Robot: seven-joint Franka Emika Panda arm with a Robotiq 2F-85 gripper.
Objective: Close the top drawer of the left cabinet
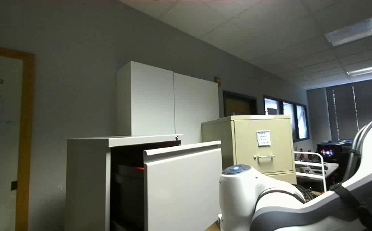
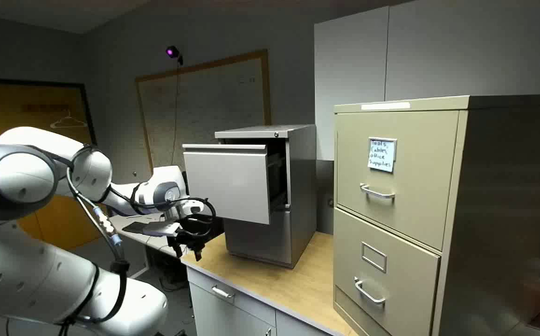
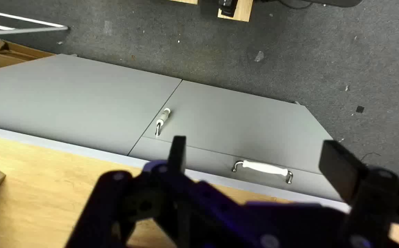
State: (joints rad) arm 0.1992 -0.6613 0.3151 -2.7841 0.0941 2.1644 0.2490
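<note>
The top drawer is pulled far out of the left cabinet. Its flat pale front shows in both exterior views (image 1: 182,189) (image 2: 225,184), with a dark inside behind it. The left cabinet (image 1: 88,183) stands on a wooden countertop, and its side also shows in an exterior view (image 2: 302,186). My gripper (image 2: 188,254) points down, lower than the drawer front and out in front of it. In the wrist view, its fingers (image 3: 255,146) are spread wide with nothing between them. The drawer and left cabinet are out of the wrist view. The gripper is hidden or out of frame in an exterior view.
A beige filing cabinet (image 2: 393,186) stands beside the left cabinet. A white two-door cupboard (image 1: 173,102) is on the wall behind. The wooden countertop (image 2: 298,284) lies under the left cabinet, above grey base doors (image 3: 241,113) with white handles (image 3: 265,167). A white cart (image 1: 321,160) stands farther back.
</note>
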